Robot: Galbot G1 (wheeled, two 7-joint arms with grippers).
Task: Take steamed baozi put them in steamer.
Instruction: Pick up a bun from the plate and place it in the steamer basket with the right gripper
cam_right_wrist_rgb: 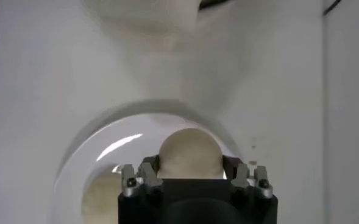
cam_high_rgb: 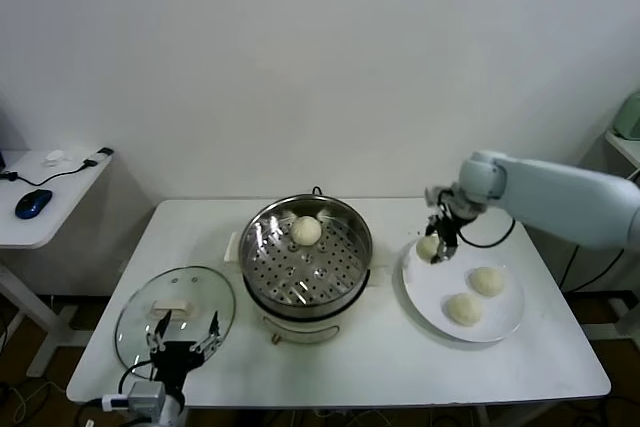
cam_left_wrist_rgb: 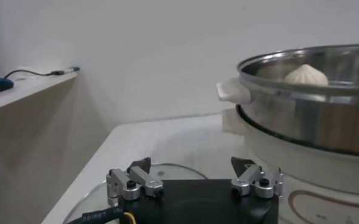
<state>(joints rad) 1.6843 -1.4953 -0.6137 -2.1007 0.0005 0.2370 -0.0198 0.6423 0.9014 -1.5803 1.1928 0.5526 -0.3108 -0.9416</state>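
Progress: one baozi (cam_high_rgb: 306, 231) lay in your steamer (cam_high_rgb: 306, 259) | right gripper (cam_high_rgb: 434, 250) gripped a second bun (cam_right_wrist_rgb: 189, 152) at the plate (cam_high_rgb: 440, 299), right of steamer | two buns left there | left gripper (cam_high_rgb: 182, 333) wide, idle, left of steamer.

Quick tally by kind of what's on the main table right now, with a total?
Baozi: 4 – one in the steamer, one in the right gripper, two on the plate
Steamer: 1
Plate: 1
Glass lid: 1
Total: 7
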